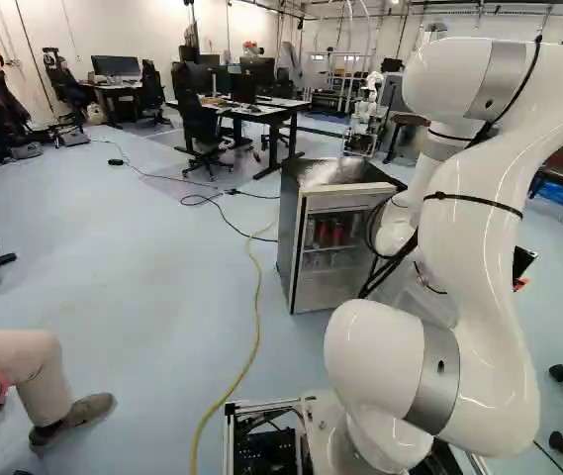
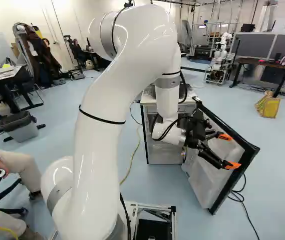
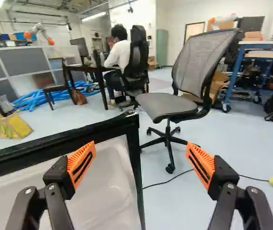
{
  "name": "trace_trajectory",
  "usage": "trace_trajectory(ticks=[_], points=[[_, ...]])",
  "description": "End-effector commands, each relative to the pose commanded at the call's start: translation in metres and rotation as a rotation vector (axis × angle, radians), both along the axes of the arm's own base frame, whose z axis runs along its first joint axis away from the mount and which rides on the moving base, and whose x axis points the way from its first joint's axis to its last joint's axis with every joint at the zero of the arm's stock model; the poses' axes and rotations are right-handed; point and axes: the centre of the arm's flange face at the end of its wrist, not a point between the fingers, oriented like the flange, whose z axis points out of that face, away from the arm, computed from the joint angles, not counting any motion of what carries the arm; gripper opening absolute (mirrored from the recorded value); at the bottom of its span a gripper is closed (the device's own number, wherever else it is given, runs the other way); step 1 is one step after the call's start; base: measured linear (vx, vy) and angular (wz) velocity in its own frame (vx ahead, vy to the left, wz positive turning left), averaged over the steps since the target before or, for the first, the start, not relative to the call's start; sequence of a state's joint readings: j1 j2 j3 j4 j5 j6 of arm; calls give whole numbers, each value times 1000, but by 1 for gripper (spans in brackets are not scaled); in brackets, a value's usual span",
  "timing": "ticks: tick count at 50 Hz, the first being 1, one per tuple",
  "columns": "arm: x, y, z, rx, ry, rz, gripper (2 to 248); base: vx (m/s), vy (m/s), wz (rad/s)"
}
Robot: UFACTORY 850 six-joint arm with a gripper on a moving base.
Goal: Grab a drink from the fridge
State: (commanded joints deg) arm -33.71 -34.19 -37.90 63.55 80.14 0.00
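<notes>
In the right base view my gripper (image 2: 229, 151) stands open over the inner side of the swung-out fridge door (image 2: 210, 175). The wrist view shows the gripper (image 3: 140, 151) with its orange pads wide apart and nothing held; the door's dark edge and pale inner panel (image 3: 102, 184) lie beneath and beside one finger. The small fridge (image 1: 303, 259) stands ahead of the base in the left base view. Red drink cans (image 1: 337, 235) show on its shelf, partly behind the frame and my arm.
An office chair (image 3: 167, 108) stands beyond the door's free edge. A yellow cable (image 1: 257, 297) runs along the floor left of the fridge. A bin (image 2: 21, 129) is at the left of the right base view, and another robot (image 2: 221, 52) stands in the background.
</notes>
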Motion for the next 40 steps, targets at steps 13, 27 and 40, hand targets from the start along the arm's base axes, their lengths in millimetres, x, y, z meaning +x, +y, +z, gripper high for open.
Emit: trace_trajectory(ticks=[13,27,40], points=[[-12,19,4,13,32,143,247,0,0,0],[-26,41,8,29,61,297,247,0,0,0],[-38,62,12,45,82,441,247,0,0,0]])
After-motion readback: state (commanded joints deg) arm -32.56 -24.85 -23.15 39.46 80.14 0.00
